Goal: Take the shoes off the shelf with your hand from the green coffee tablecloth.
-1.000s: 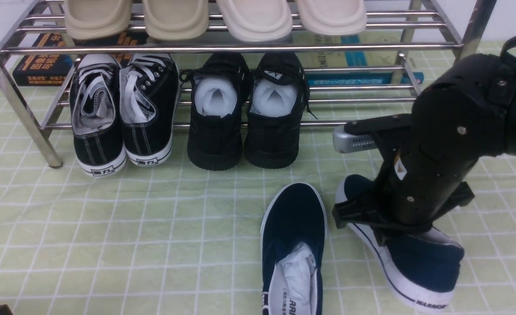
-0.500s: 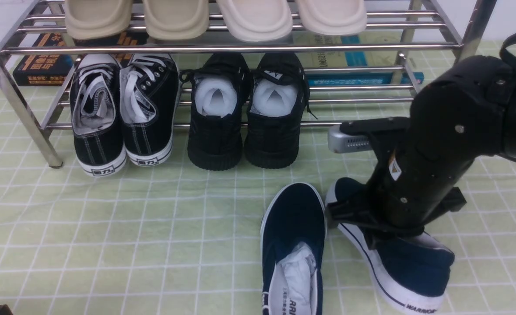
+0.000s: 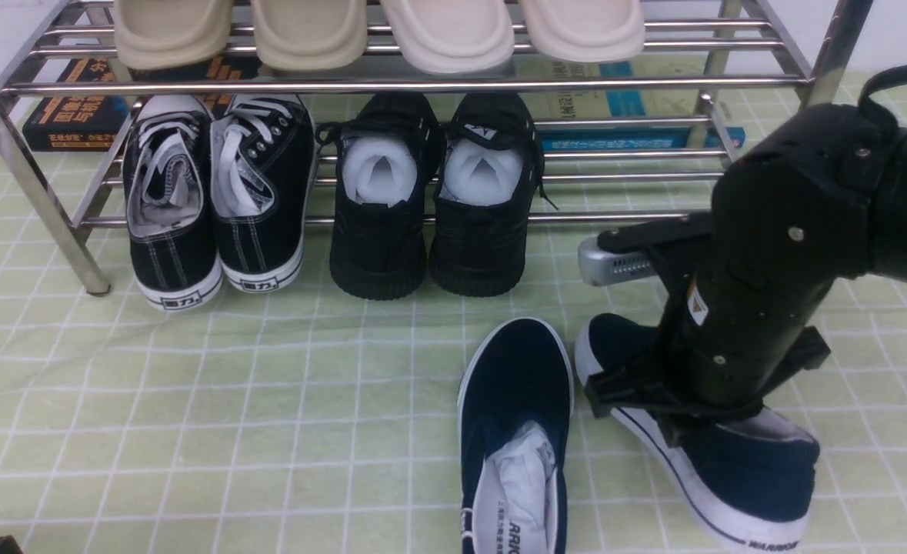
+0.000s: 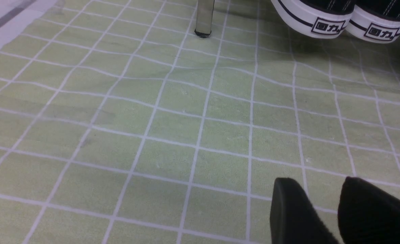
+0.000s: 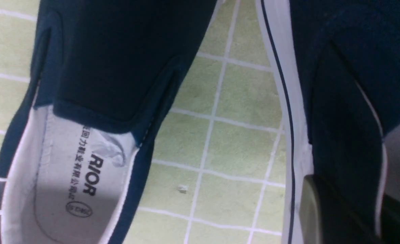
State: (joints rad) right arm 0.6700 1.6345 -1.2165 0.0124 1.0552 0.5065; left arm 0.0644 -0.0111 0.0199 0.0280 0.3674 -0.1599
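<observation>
Two navy slip-on shoes are off the steel shelf point(image 3: 391, 83), on the green checked tablecloth point(image 3: 191, 400). One shoe point(image 3: 515, 408) lies flat with paper stuffing, heel toward me; it also shows in the right wrist view point(image 5: 94, 67). My right gripper point(image 3: 676, 400) is shut on the side wall of the other shoe point(image 3: 738, 469), which sits tilted with its white sole edge showing. In the right wrist view, that gripper point(image 5: 352, 213) has one finger outside this shoe point(image 5: 342, 84) and one inside. My left gripper point(image 4: 317, 189) is open and empty, low over bare cloth.
Black lace-up sneakers point(image 3: 215, 200) and all-black shoes point(image 3: 430, 208) stand on the lower tier, heels overhanging. Beige slippers point(image 3: 376, 31) sit on the top tier. Books point(image 3: 68, 115) lie behind the rack. A rack leg point(image 4: 205, 17) stands ahead of the left gripper.
The right gripper with its navy shoe shifted slightly left, then back right and a little nearer to me. The other shoe and the left arm have not moved.
</observation>
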